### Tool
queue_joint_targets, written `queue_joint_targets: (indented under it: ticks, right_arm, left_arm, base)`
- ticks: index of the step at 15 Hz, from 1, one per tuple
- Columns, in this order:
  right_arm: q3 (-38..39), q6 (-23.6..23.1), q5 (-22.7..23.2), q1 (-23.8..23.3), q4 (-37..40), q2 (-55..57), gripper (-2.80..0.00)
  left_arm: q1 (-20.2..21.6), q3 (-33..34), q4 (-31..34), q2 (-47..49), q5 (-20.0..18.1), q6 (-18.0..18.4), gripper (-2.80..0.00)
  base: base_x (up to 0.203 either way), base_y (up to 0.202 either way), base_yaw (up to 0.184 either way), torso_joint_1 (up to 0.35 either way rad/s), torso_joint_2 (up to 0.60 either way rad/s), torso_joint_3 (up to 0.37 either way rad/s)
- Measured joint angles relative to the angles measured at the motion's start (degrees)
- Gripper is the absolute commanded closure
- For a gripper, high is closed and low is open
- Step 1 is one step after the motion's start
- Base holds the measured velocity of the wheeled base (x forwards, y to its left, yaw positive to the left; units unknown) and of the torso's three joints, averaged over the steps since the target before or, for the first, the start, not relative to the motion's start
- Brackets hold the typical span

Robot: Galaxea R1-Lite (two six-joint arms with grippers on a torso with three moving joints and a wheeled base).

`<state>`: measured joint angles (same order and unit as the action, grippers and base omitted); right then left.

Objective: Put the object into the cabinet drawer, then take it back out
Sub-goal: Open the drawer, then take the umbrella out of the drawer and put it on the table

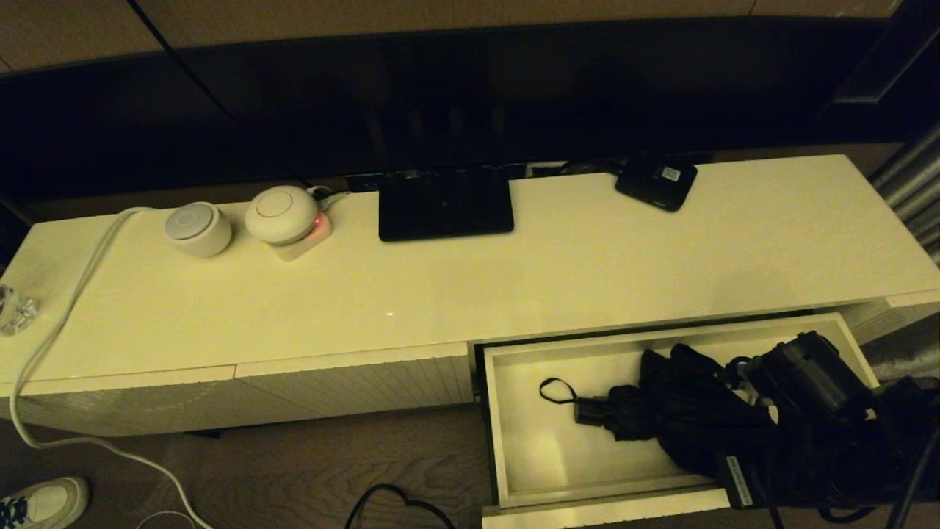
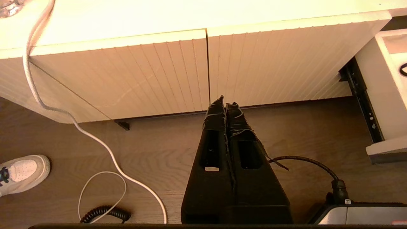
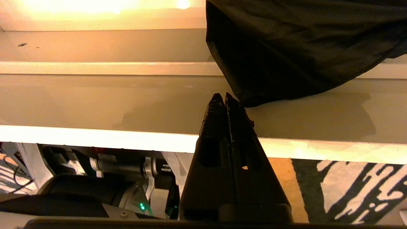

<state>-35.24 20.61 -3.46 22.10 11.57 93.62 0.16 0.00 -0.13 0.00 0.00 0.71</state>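
Nearest, over floor: left gripper (image 2: 225, 104) parked, fingers together, empty. At open cabinet drawer (image 1: 507, 470): right gripper (image 3: 222, 97) fingers pressed together, beside fabric, gripping nothing visible. Farther in: black umbrella (image 1: 675, 408) lying inside drawer, wrist loop (image 1: 556, 391) pointing left.

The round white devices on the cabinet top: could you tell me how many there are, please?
2. Both stand toward the left end of the cabinet top, side by side: one round white device further left, the other on a small base beside it. None seem hidden.
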Motion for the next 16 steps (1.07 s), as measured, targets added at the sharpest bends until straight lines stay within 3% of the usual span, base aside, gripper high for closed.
queue_joint_targets:
  ticks: [9, 16]
  right_arm:
    - [0.79, -1.37, -1.19, -0.47, -10.21, -1.41, 0.0]
    - [-1.82, -21.47, -5.07, -1.0, -11.27, -6.22, 0.0]
  left_arm:
    - [0.0, 0.0, 0.02, 0.0, 0.0, -0.02, 0.0]
    - [0.0, 0.0, -0.02, 0.0, 0.0, -0.03, 0.0]
  base:
    - [0.0, 0.0, 0.0, 0.0, 0.0, 0.0]
    - [0.0, 0.0, 0.0, 0.0, 0.0, 0.0]
